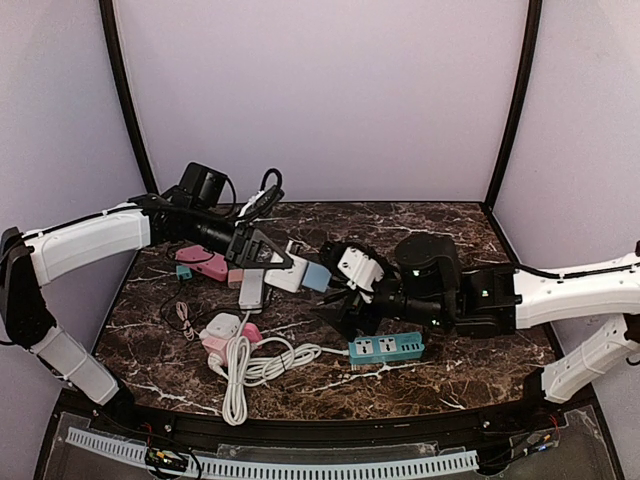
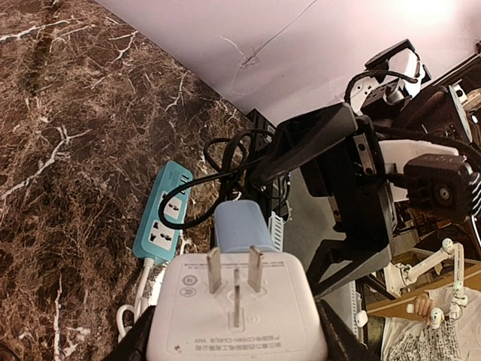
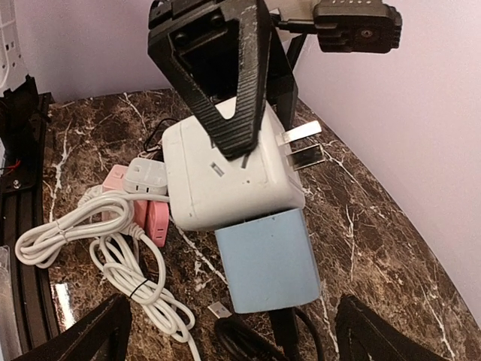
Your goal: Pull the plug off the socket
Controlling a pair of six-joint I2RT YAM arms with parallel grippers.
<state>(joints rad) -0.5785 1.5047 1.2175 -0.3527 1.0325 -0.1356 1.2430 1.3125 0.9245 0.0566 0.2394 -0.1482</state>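
Plug point(image 3: 267, 259), socket point(image 3: 225, 180) above dark marble table point(image 1: 440, 378)

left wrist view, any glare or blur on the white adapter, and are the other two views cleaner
Left wrist: adapter sharp, no glare on it, wall blown out at top right. Right wrist: adapter and blue plug crisp, evenly lit. Top external: softer detail, even light, no hard shadows.

table point(image 1: 440, 370): dark marble, white veins, under jaws | walls point(image 1: 330, 100): plain lilac, behind jaws | posts point(image 1: 513, 110): black, back corners
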